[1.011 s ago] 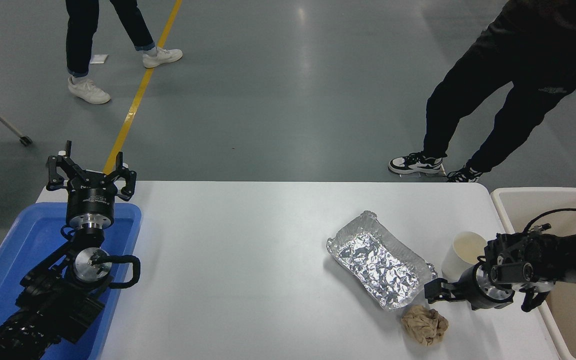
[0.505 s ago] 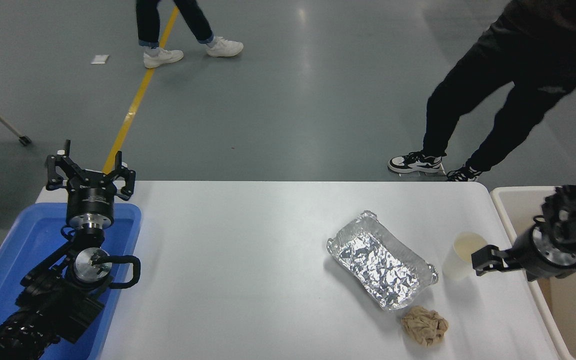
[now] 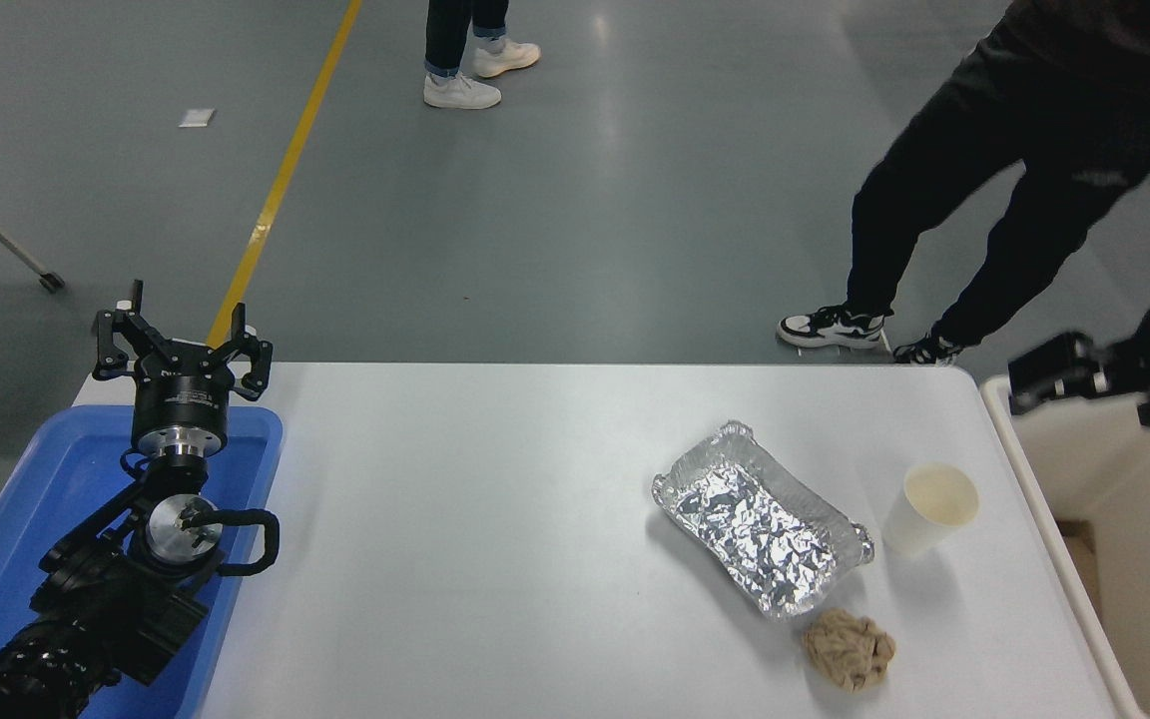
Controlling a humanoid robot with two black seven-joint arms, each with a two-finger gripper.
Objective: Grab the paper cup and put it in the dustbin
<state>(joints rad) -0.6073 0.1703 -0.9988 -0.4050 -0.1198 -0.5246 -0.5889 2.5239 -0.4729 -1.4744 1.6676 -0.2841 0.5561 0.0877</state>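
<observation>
The paper cup [image 3: 929, 509] is small, white and cream inside. It stands upright on the white table [image 3: 495, 519], just right of the foil tray. The beige dustbin [image 3: 1124, 469] stands off the table's right edge, and only its left part shows. My right gripper [image 3: 1052, 373] hangs raised at the right edge above the dustbin's far corner, well apart from the cup and holding nothing I can see. Whether it is open or shut does not show. My left gripper [image 3: 181, 345] is open and parked at the lower left over the blue tray.
A crumpled foil tray [image 3: 760, 517] lies left of the cup and a brown paper ball [image 3: 848, 650] in front of it. A blue plastic tray [image 3: 26, 519] sits under the left arm. A person's legs [image 3: 964, 230] stand beyond the far right corner, and another person walks further back.
My right gripper has drawn away from beside the cup, moving up and right to above the dustbin. The cup stays standing in place. The person at the back walked to the right.
</observation>
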